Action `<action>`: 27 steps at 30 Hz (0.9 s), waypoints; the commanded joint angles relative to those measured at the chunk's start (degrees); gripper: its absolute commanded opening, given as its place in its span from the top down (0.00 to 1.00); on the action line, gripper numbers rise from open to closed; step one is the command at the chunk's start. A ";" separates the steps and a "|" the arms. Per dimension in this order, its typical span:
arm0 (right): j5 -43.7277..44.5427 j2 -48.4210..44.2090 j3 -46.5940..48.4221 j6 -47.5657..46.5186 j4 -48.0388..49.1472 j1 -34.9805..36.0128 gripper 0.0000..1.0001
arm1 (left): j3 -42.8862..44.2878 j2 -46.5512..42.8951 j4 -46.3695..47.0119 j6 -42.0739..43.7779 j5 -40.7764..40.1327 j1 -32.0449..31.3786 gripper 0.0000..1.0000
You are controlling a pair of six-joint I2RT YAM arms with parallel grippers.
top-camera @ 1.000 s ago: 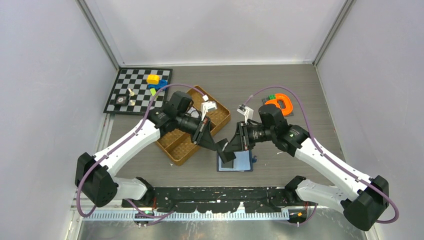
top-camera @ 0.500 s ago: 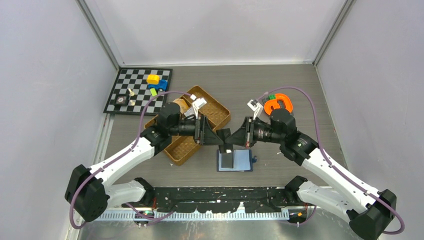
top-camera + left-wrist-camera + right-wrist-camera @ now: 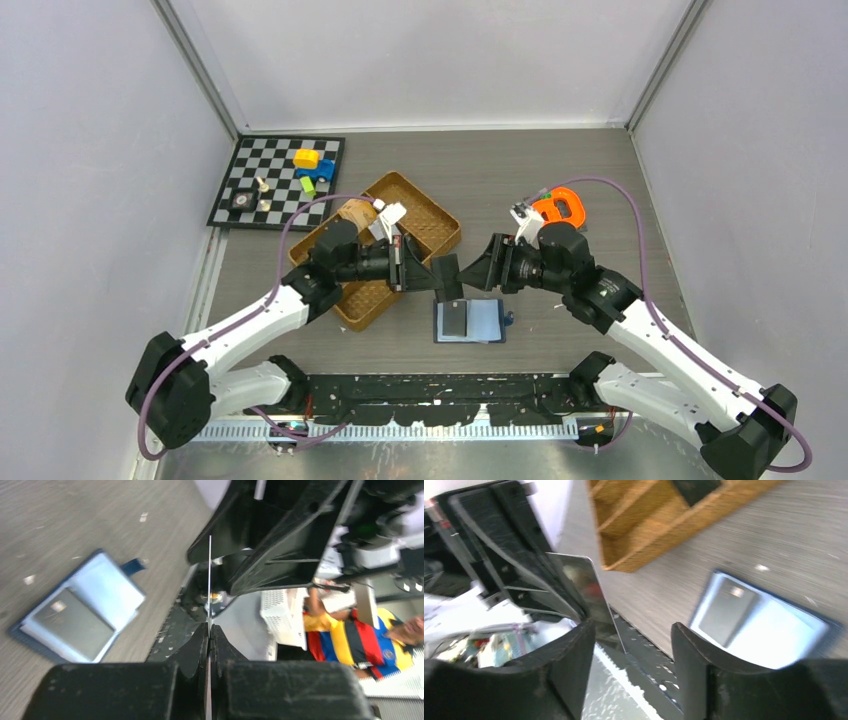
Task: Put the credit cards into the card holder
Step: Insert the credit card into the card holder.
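The two arms meet in the air just above the open card holder. It lies flat on the table with its light blue inside up and one dark card resting on its left half. The left pincer is clamped tight on one edge of a credit card. It holds the card roughly level, flat face up, and has just taken it over from the other arm, probably to bring it to the holder. The right pincer stands wide and grips nothing. The card's free end sits close by one of its fingers; I cannot tell whether they touch.
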 commanded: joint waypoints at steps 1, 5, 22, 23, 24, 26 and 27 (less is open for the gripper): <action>19.17 -0.26 2.94 -2.10 -17.93 -0.12 0.33 | 0.97 -0.11 -15.15 7.49 -12.76 -2.20 1.00; 27.11 2.26 0.83 0.23 -23.84 -0.12 0.28 | 1.87 5.16 -18.46 7.25 -17.60 -6.33 1.00; 18.71 11.21 -7.98 8.96 -10.27 3.14 0.51 | 2.23 20.37 -15.88 3.62 -23.80 -10.04 1.00; 18.91 11.89 -8.08 8.96 -10.28 3.15 0.51 | 2.13 20.74 -15.77 3.62 -23.87 -10.03 1.00; 18.97 12.40 -8.16 8.85 -10.14 3.14 0.51 | 2.12 21.06 -15.59 3.62 -23.86 -10.03 1.00; 18.82 13.39 -8.40 8.56 -9.54 3.15 0.52 | 2.13 21.57 -15.58 3.67 -23.99 -10.03 1.00; 18.64 13.89 -8.64 8.41 -9.03 3.09 0.52 | 2.16 21.80 -15.65 3.78 -24.10 -10.03 1.00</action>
